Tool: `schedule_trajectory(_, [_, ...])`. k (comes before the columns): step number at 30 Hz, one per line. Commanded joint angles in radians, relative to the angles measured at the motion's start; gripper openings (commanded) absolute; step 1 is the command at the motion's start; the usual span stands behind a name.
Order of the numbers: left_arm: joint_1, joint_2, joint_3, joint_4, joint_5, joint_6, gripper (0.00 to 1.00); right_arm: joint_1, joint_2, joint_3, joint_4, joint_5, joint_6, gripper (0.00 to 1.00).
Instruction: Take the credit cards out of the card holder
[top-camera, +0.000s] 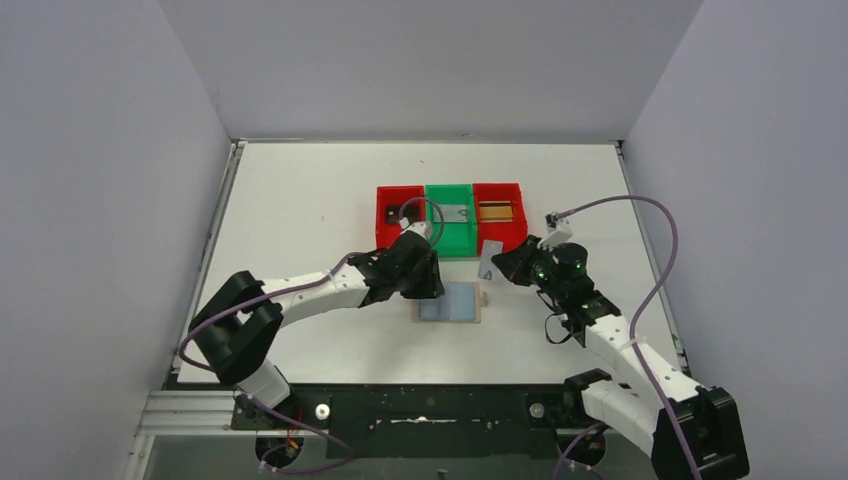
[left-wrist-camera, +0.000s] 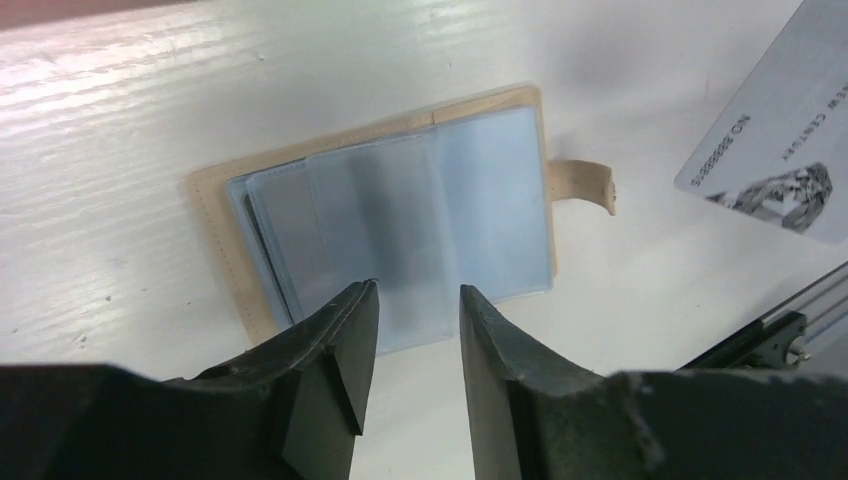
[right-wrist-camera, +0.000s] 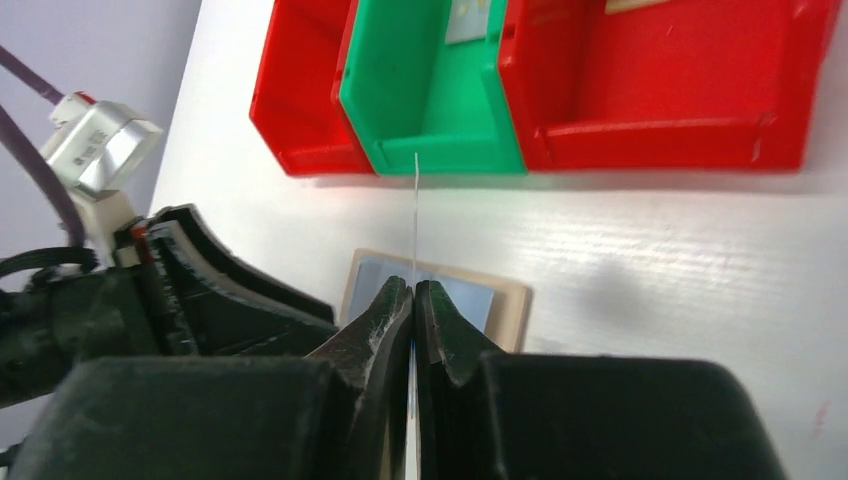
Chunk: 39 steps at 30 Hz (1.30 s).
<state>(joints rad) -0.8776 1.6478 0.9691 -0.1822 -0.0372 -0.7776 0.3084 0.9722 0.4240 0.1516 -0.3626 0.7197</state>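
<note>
Credit cards (top-camera: 457, 213) lie in the bins (top-camera: 450, 243) at upper centre; the right claw (right-wrist-camera: 412, 300) pinches another silver-grey card (left-wrist-camera: 772, 130); the left claw (left-wrist-camera: 418, 295), partly open and empty, hovers over the open card holder (left-wrist-camera: 400, 215); little seems left.

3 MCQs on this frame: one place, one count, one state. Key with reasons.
1. Where is the card holder? A) open on the table, before the bins B) inside a bin C) lifted off the table
2. How many bins? A) two B) four C) three
3. The right gripper is: A) open, empty B) shut on a silver-grey card C) shut, empty
Key: 1 A, it lies flat by the open left gripper; 2 C, red, green, red; 3 B, card edge-on in its closed jaws.
</note>
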Motion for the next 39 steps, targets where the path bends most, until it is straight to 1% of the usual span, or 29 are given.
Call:
schedule_trajectory(1, [0.035,-0.125,-0.045,0.072,-0.016,-0.02,0.37,0.012,-0.064,0.055,0.045,0.124,-0.187,0.0])
schedule_trajectory(5, [0.088,-0.212,-0.121,0.089,-0.034,-0.044,0.42,0.059,-0.085,0.062,0.097,0.193,-0.363,0.0])
schedule_trajectory(9, [0.169,-0.315,-0.209,0.096,-0.048,-0.066,0.48,0.16,-0.055,0.096,0.134,0.271,-0.588,0.0])
schedule_trajectory(12, [0.236,-0.392,-0.267,0.093,-0.05,-0.073,0.58,0.225,0.021,0.163,0.106,0.301,-0.741,0.0])
schedule_trajectory(16, [0.317,-0.498,-0.319,0.063,-0.062,-0.075,0.7,0.247,0.144,0.286,0.04,0.321,-0.89,0.0])
schedule_trajectory(19, [0.361,-0.57,-0.357,0.036,-0.083,-0.075,0.75,0.249,0.241,0.366,0.017,0.308,-0.981,0.0])
schedule_trajectory(23, [0.395,-0.64,-0.392,0.016,-0.091,-0.075,0.77,0.252,0.386,0.515,-0.107,0.23,-1.12,0.0])
schedule_trajectory(26, [0.405,-0.674,-0.411,-0.006,-0.092,-0.075,0.78,0.248,0.471,0.597,-0.169,0.188,-1.19,0.0])
schedule_trajectory(35, [0.421,-0.733,-0.44,-0.041,-0.092,-0.065,0.78,0.236,0.685,0.801,-0.341,0.182,-1.428,0.0])
schedule_trajectory(39, [0.426,-0.746,-0.447,-0.051,-0.093,-0.058,0.78,0.23,0.749,0.848,-0.342,0.203,-1.5,0.0])
